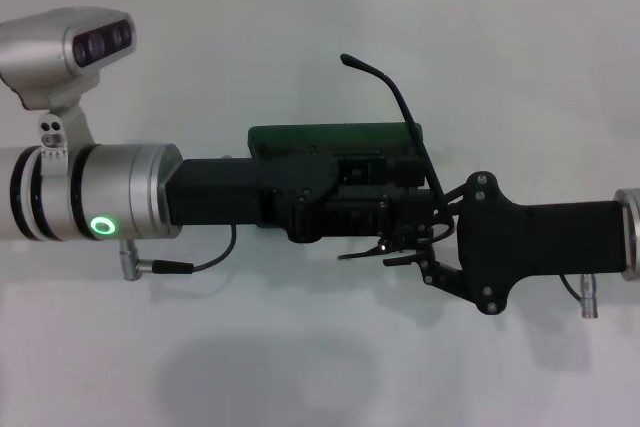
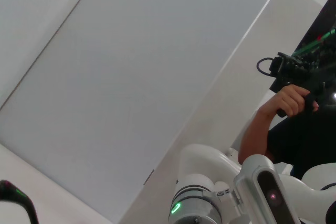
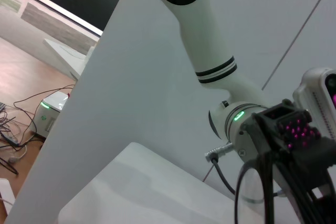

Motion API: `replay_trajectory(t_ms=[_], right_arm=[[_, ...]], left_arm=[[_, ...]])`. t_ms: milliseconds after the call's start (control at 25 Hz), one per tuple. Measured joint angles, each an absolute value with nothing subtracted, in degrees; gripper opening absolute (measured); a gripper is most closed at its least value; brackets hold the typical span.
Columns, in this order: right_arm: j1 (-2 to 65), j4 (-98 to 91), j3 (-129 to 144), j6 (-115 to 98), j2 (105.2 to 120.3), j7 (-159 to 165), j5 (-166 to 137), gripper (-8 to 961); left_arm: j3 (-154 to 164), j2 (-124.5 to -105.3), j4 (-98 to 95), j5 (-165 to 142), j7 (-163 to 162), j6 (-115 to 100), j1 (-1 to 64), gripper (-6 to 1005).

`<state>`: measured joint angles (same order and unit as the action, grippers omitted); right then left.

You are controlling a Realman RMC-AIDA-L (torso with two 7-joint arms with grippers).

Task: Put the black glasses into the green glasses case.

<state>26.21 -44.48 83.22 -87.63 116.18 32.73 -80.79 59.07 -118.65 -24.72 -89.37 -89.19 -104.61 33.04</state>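
Both arms are meeting in the middle of the head view, high above the white table (image 1: 300, 367) and so closest to the camera, and this is hiding most of the work below them. Coming from the left side, the left gripper (image 1: 405, 212) is passing high above the green glasses case (image 1: 300, 135), and I judge that it is at the glasses and not touching the case, but I cannot tell if its fingers are open or closed because its black body is covering them. From the right side, the right gripper (image 1: 412, 250) is reaching in just beside the left one, and its thin fingers are appearing to be pinched on the frame of the black glasses (image 1: 400, 102), near the hinge; I judge that it is holding them there to lower them into the case. Only a dark green strip of the case, its far edge, is showing behind the left arm, so whether it is open is not visible. One long slim temple arm of the glasses is rising over the right end of the case, with its curved tip pointing away to the left, and the lenses are showing partly in the right wrist view as a thin dark rim.
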Motion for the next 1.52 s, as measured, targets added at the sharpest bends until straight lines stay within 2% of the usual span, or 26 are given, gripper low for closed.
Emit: replay_trajectory(t_ms=[680,960,1160,1280,1520], right_arm=[[26.48,-44.57,83.31,-87.53,116.18,32.61,-80.66,175],[24.73,-45.06,82.72,-89.02,115.98,30.54,-79.82,182],[22.34,-45.28,82.53,-92.23,115.67,26.68,-75.96,188],[22.07,-45.18,82.80,-96.59,115.71,26.37,-75.39,191],[24.19,-40.60,89.58,-100.94,116.17,27.78,-69.68,197]], left_arm=[[58.58,-118.20,-24.79,-90.96,-91.46,-104.63,33.70,631],[55.13,-117.26,-24.89,-90.76,-89.51,-103.55,32.23,630],[54.40,-116.09,-24.41,-91.70,-89.24,-95.11,30.77,630],[54.48,-116.63,-24.39,-92.55,-88.97,-89.84,30.86,630],[54.60,-119.14,-24.61,-93.17,-86.49,-83.69,32.24,629]])
